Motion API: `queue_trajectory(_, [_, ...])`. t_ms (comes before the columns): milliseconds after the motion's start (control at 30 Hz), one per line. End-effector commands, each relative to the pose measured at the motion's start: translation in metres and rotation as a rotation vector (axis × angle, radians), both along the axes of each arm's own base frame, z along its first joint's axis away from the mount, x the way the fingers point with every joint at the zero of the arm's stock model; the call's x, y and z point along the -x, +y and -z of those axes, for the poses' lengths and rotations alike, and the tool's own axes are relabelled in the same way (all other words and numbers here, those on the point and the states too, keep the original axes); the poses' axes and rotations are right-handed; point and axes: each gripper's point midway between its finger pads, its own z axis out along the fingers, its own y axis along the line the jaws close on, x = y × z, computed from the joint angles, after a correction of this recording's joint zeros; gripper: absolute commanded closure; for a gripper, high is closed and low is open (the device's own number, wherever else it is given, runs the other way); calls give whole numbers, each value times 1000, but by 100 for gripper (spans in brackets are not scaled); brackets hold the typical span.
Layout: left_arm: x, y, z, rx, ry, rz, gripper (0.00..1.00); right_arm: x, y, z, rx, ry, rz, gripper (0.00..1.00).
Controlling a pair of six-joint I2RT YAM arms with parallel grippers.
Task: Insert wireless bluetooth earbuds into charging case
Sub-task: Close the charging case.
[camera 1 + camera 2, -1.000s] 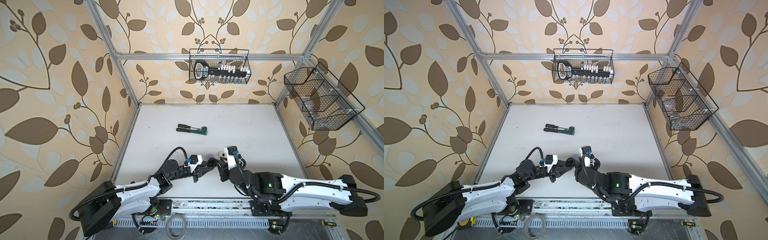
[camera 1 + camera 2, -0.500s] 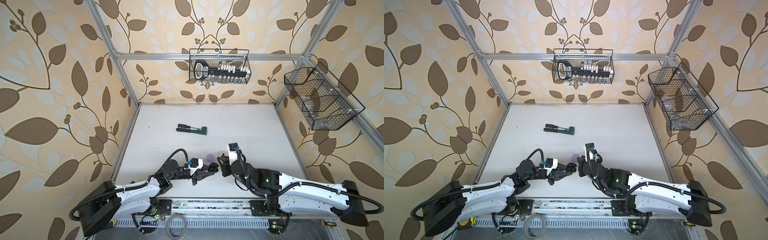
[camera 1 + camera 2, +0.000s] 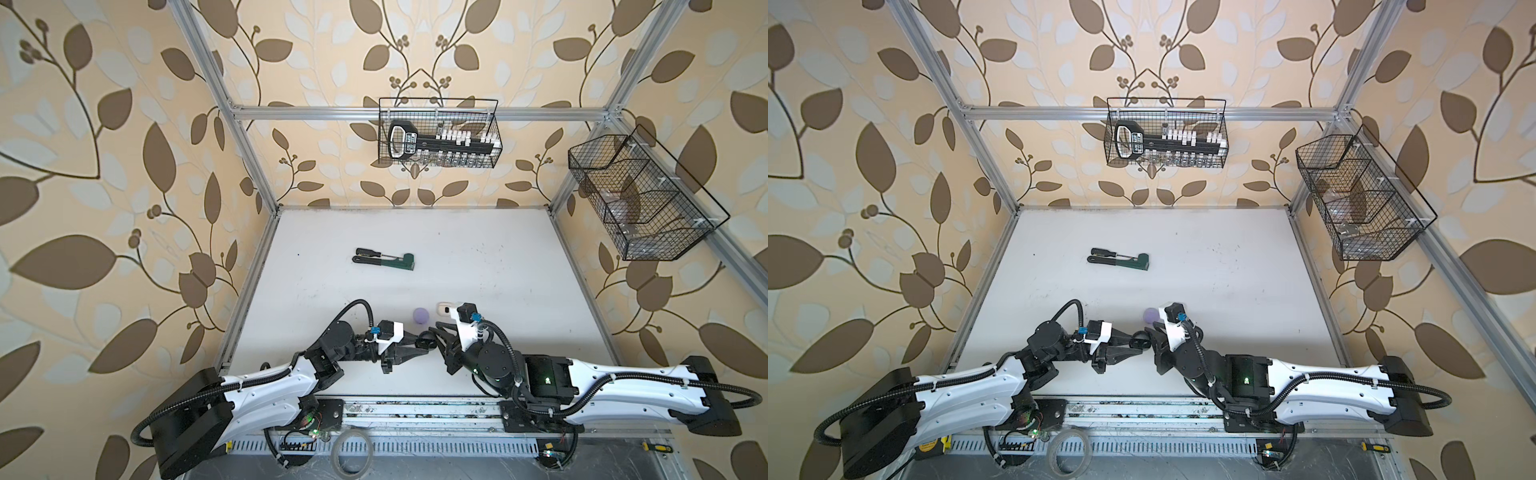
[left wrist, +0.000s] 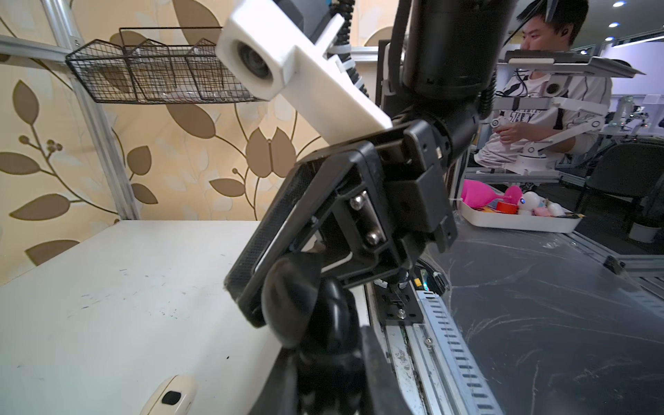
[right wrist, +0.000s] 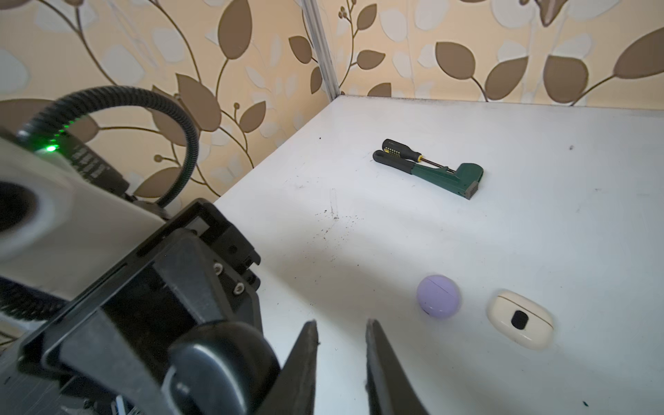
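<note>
Near the front edge of the table [image 3: 457, 249], the left gripper [image 3: 417, 344] is clamping the round, glossy black charging case [image 3: 425, 337]. The right wrist view is showing the right gripper [image 5: 339, 336] standing slightly parted, gripping nothing. Beyond it, the lilac case [image 5: 438, 296] and the cream case [image 5: 519, 319] are lying closed, side by side; earbuds are not discernible.

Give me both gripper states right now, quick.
Left gripper: closed, holding the black case.
Right gripper: open, nothing visible between its fingers.
</note>
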Motion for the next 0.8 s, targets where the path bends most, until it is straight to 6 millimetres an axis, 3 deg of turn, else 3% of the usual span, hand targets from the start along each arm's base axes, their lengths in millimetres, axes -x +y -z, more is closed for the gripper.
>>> queue_trajectory(0, [-1, -2, 9, -43, 31, 7, 100, 19, 15, -36, -147, -76, -128, 75])
queue_trajectory(200, [-8, -3, 25, -79, 77, -30, 100, 21, 7, -39, -141, -107, -133, 74])
queue_trajectory(300, [-24, 2, 31, -81, 126, -137, 100, 4, -17, -34, -108, -84, 18, 69])
queue_trajectory(433, [-58, 14, 43, -48, 320, -348, 100, -32, -75, -34, -63, -39, 364, 37])
queue_trajectory(500, [-74, 21, 57, -49, 469, -449, 100, -53, -109, -41, -35, -25, 531, 23])
queue_trajectory(567, [-91, 33, 78, -55, 625, -585, 100, -67, -139, -40, -76, 10, 694, 0])
queue_trajectory(633, [-102, 46, 101, -86, 754, -705, 100, -78, -158, -38, -129, -43, 808, 0])
queue_trajectory(733, [-108, 61, 124, -112, 879, -825, 100, -93, -157, -57, -46, -236, 739, 0])
queue_trajectory(767, [-110, 65, 128, -116, 899, -857, 100, -99, -165, -60, -16, -276, 758, 0])
